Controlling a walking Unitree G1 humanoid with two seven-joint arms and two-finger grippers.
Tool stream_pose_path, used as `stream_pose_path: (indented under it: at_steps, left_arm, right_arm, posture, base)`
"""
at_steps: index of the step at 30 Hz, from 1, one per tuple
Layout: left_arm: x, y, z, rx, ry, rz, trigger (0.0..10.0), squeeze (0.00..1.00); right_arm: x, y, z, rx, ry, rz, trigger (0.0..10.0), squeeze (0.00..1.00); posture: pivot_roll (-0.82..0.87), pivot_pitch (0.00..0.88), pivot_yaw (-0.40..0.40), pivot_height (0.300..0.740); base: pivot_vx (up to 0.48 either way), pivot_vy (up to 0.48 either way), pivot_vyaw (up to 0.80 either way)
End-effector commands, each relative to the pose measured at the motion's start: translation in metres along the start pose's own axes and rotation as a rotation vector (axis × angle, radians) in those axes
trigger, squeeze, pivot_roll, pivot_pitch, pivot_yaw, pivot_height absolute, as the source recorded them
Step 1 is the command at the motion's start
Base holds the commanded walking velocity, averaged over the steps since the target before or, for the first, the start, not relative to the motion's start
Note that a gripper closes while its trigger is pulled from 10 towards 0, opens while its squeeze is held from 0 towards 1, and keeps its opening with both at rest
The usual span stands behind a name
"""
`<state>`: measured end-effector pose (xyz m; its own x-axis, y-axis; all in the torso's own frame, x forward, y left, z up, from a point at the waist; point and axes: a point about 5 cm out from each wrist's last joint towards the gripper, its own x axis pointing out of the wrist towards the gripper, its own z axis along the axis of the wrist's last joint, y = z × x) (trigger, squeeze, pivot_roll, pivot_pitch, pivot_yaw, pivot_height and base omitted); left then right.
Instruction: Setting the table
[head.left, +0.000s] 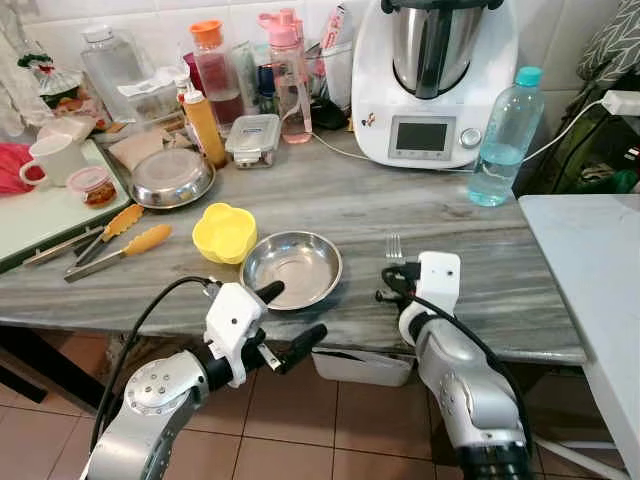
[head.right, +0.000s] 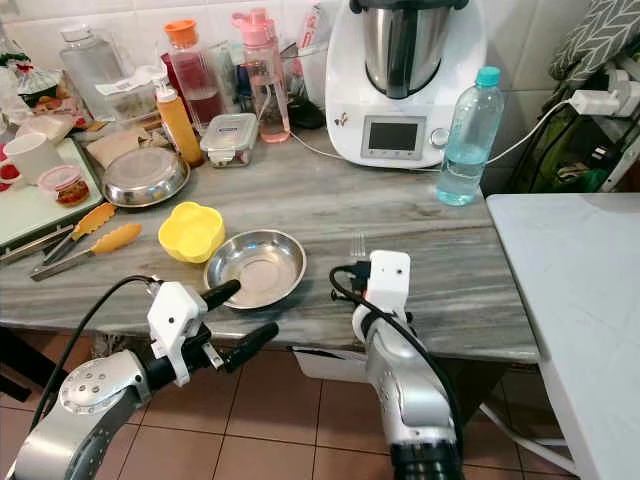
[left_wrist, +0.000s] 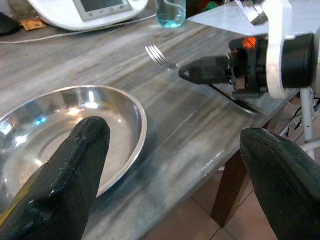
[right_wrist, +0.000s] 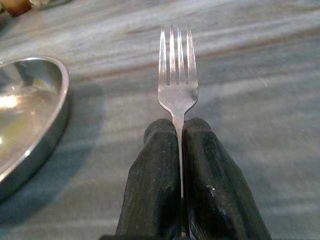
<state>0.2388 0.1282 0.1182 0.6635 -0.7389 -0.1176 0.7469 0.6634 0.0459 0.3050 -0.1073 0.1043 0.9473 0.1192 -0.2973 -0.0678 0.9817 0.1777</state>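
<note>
The right hand (right_wrist: 180, 150) pinches a fork (right_wrist: 177, 75) by its handle between both fingers, tines pointing toward the back of the grey marbled surface (head.left: 400, 215) (just above it, near the front edge). Just beside the fork, toward the robot's left, sits a steel bowl (head.left: 292, 268), with a yellow cup (head.left: 225, 232) touching its far-left rim. The left hand (head.left: 290, 325) spreads wide at the front edge, one finger over the bowl's near rim, the other past the edge

grey marble counter (head.left: 420, 210): steel bowl (head.left: 291, 268), yellow cup (head.left: 225, 232), tongs (head.left: 118, 250), water bottle (head.left: 505, 138).
</note>
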Motion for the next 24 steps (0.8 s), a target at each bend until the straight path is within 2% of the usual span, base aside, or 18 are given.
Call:
stream_pose_path:
  at_steps: [1,4,14,24]
  left_arm:
    - [-0.004,0.001,-0.001,0.008,0.019,-0.001,10.0,0.00]
    - [-0.003,0.003,-0.004,-0.023,0.028,0.012,10.0,0.00]
    - [-0.004,0.001,-0.006,-0.027,0.039,0.007,10.0,0.00]
    - [-0.005,0.000,-0.007,-0.025,0.046,0.005,10.0,0.00]
  right_arm:
    - [0.004,0.000,0.000,0.022,0.010,-0.013,10.0,0.00]
    - [0.008,0.003,-0.002,0.028,0.021,-0.008,10.0,0.00]
    - [0.015,0.020,-0.006,0.080,0.042,0.046,10.0,0.00]
    - [0.018,0.031,-0.010,0.140,0.048,0.030,10.0,0.00]
  posture:
    - [-0.04,0.043,0.080,0.740]
    - [-0.04,0.042,0.080,0.740]
    - [-0.04,0.046,0.079,0.740]
    - [-0.04,0.051,0.083,0.740]
  base:
    - [0.000,0.000,0.00]
    - [0.000,0.000,0.00]
    - [0.000,0.000,0.00]
    - [0.000,0.000,0.00]
